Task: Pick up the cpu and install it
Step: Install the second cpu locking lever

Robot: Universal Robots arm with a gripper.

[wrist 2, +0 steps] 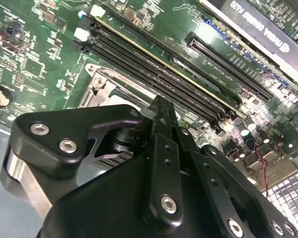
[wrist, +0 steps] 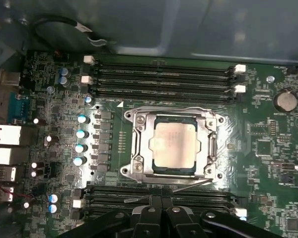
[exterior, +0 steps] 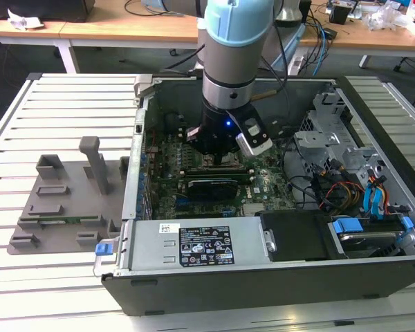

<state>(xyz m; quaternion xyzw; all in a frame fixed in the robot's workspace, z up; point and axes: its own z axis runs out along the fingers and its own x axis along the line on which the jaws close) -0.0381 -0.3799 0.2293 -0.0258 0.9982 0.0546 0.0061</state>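
In the exterior view, the arm's end effector (exterior: 218,149) reaches into an open computer case (exterior: 263,277) on a slatted table (exterior: 62,104); a grey fixture (exterior: 62,200) lies at the case's 9 o'clock, and wooden desks (exterior: 124,28) stand behind. In the first wrist view, the cpu (wrist: 175,145) sits in the socket frame (wrist: 134,144), memory slots (wrist: 161,79) at its 12 o'clock. The second wrist view shows black linkage over the motherboard (wrist 2: 35,64). The fingers are closed, holding nothing.

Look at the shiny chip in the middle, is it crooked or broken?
Nothing stands out. In the first wrist view the cpu lies flat and square inside the socket frame, edges parallel to it, with no visible damage. The gripper sits just beside the socket, over the memory slots, not touching the cpu.
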